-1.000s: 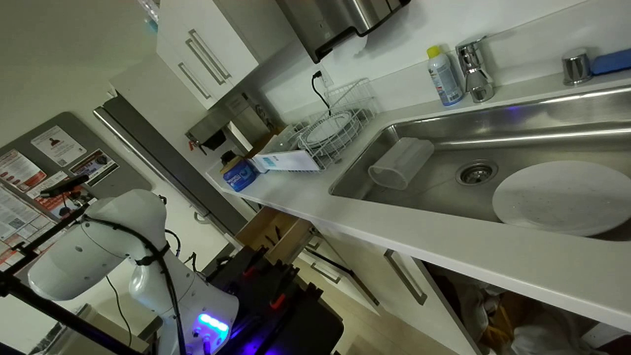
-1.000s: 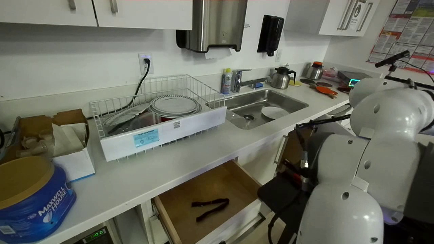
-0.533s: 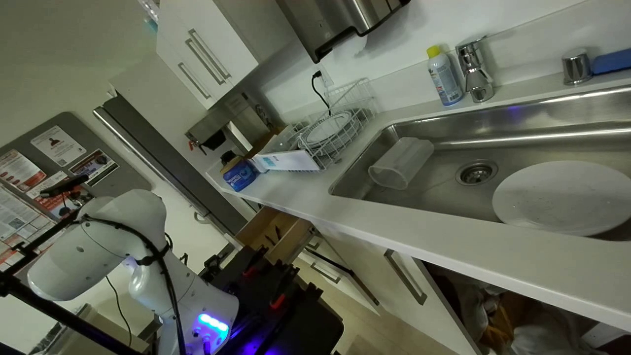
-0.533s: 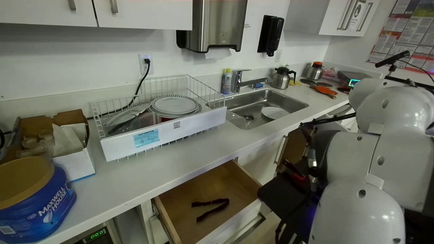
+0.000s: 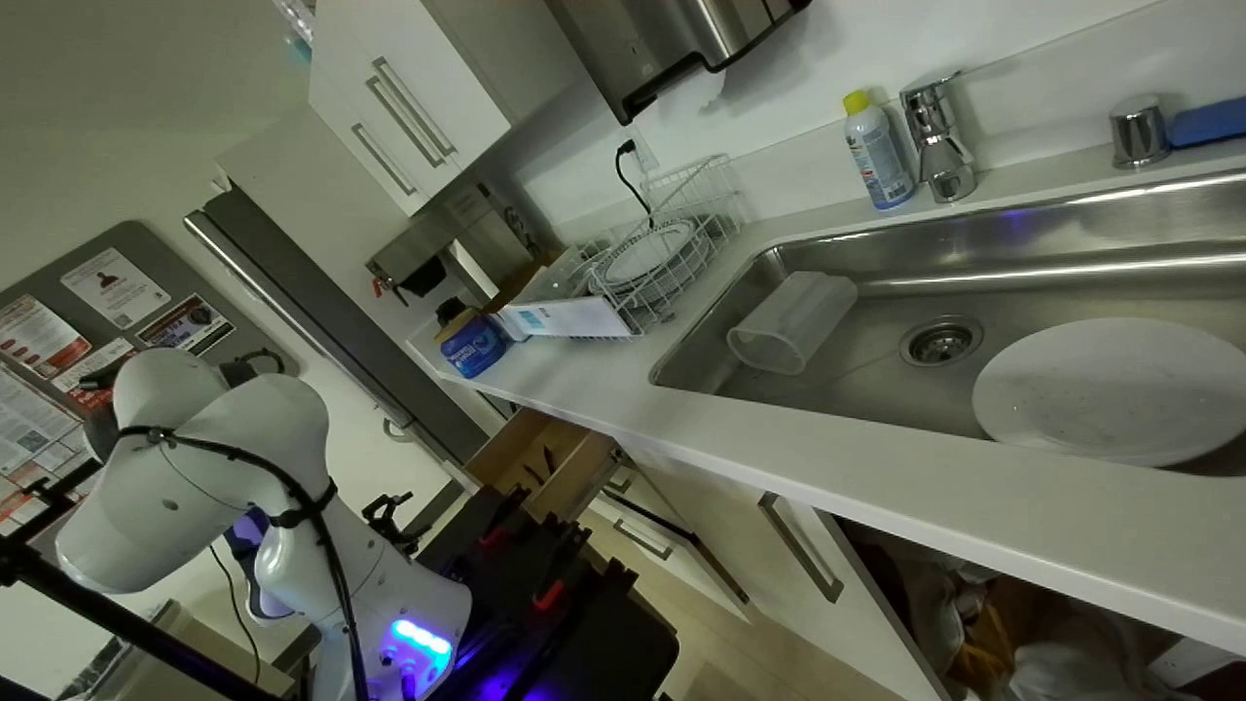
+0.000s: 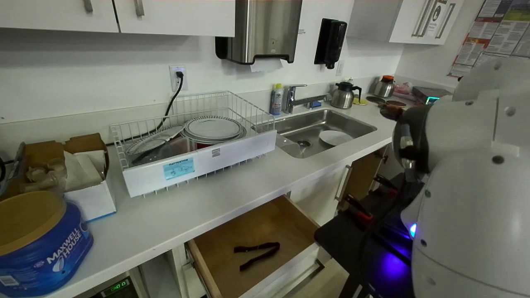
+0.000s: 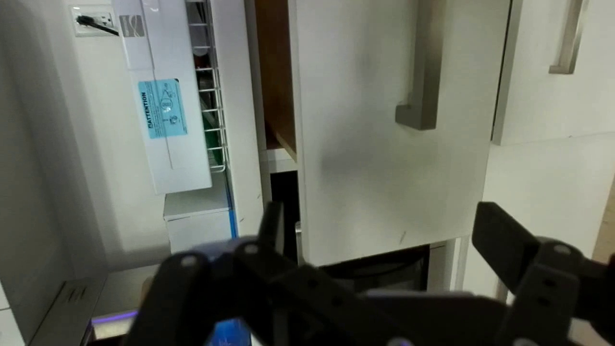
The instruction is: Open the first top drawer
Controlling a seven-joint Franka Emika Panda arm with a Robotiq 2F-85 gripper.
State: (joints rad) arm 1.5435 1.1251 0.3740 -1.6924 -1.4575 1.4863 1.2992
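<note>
Clearly, top drawer [image 6: 258, 230] stands open; jaws spread wide.

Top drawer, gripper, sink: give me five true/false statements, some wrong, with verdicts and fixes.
1. The top drawer stands open. True.
2. The inside of the drawer is bright white. False: it is tan-brown wood, with a dark V-shaped item lying on its floor.
3. In the wrist view, the gripper is open. True.
4. In an exterior view, a white plate lies in the sink. True.
5. That plate is the only thing in the sink. False: a clear container lies there too.
</note>
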